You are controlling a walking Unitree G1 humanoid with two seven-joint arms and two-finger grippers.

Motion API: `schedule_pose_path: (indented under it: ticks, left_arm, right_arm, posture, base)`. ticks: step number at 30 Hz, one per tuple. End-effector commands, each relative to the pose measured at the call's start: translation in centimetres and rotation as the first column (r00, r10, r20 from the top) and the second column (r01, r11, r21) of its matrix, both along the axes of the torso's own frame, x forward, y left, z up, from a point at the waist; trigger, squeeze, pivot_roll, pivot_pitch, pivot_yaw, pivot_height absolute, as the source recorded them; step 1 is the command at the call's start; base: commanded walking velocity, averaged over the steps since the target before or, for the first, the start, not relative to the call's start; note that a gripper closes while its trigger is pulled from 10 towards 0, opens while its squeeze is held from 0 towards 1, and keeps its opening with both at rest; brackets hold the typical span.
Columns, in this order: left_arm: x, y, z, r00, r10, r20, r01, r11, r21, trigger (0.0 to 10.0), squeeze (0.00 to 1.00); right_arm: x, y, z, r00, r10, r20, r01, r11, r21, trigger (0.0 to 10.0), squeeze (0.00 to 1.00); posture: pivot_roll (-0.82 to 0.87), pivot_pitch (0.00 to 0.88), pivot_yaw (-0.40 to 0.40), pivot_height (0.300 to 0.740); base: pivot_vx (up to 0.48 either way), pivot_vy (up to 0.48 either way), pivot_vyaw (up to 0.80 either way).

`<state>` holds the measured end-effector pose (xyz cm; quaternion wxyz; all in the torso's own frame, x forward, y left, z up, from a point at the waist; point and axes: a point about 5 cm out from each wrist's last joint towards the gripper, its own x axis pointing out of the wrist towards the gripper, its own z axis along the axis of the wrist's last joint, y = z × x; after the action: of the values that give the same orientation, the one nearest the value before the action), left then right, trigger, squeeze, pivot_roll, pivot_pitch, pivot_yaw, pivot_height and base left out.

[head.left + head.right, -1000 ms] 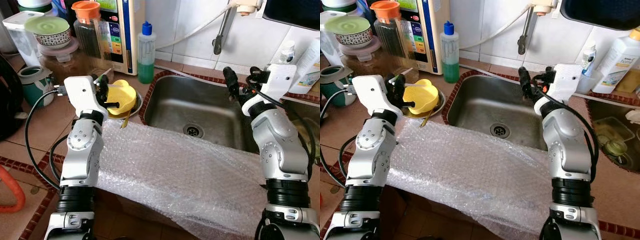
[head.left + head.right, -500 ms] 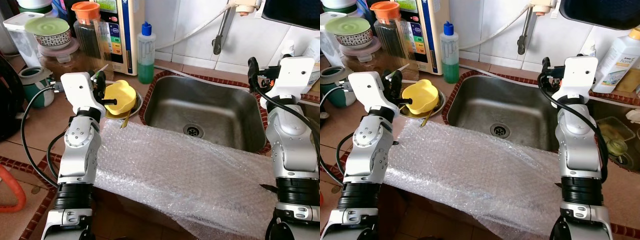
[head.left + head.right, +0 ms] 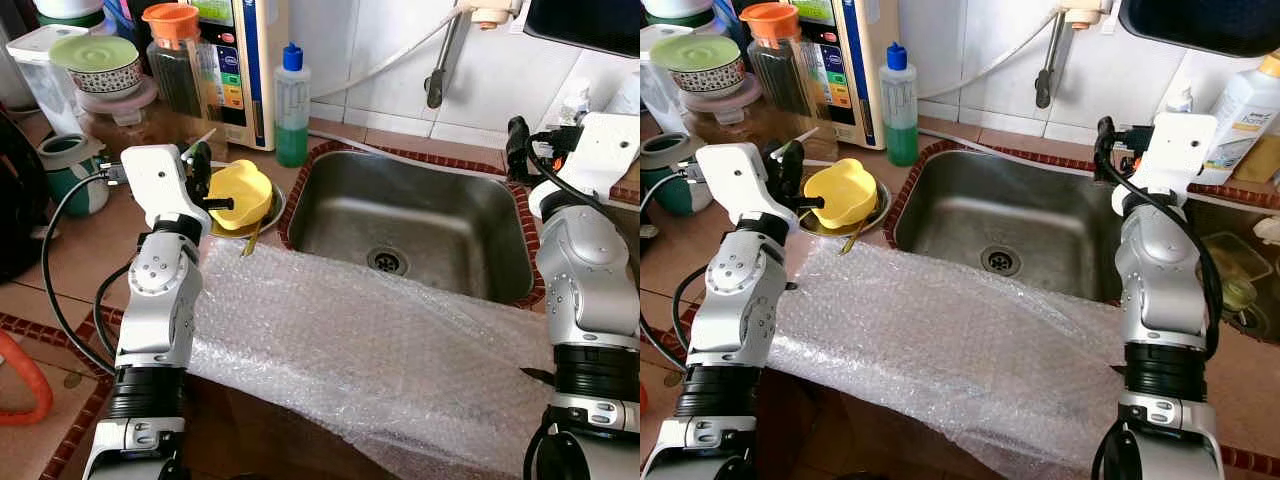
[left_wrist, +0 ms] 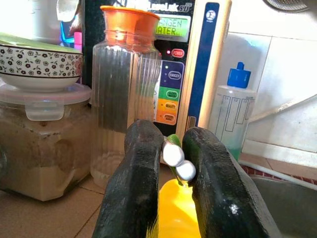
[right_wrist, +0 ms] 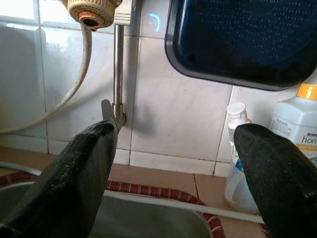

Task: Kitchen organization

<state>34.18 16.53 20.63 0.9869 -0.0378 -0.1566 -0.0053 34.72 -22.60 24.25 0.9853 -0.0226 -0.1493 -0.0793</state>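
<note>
The tiled table (image 3: pixel 90 260) carries a steel sink (image 3: pixel 420 225) set into it. A sheet of bubble wrap (image 3: pixel 370 350) lies across the table's front edge, its long axis running from the robot's left to right, overlapping the sink's near rim.

Against the back wall stands a cream appliance (image 4: pixel 195 74); the panel reads partly "ANGEN WATER". Beside it stand a clear jug with an orange lid (image 4: pixel 126 94) and a blue-capped bottle (image 3: pixel 900 105). A white bottle (image 3: pixel 1245 110) at the far right reads "home".

A yellow bowl (image 3: pixel 243 193) sits on a metal dish (image 3: pixel 272 212) left of the sink.

The left hand (image 4: pixel 172 163) hovers over the yellow bowl, fingers nearly pressed together, pinching two thin white-ended sticks (image 4: pixel 177 159) with a green part; what they are cannot be told.

The right hand (image 5: pixel 173 163) is raised over the sink's right rear corner, fingers spread wide, holding nothing, pointing at the wall tap (image 5: pixel 118 74).
</note>
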Motion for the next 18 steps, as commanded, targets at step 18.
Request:
schedule_pose_path:
  ticks: [18]
  left_arm:
    - [0.26, -0.29, -0.18, 1.000, -0.012, -0.009, 0.012, 1.000, 0.008, 10.0, 0.00]
  right_arm:
    - [0.15, 0.52, 0.07, 1.000, 0.028, 0.005, -0.028, 0.999, 0.034, 0.0, 0.00]
  posture:
    - [0.00, 0.057, 0.012, 0.740]
  base:
    - [0.000, 0.000, 0.00]
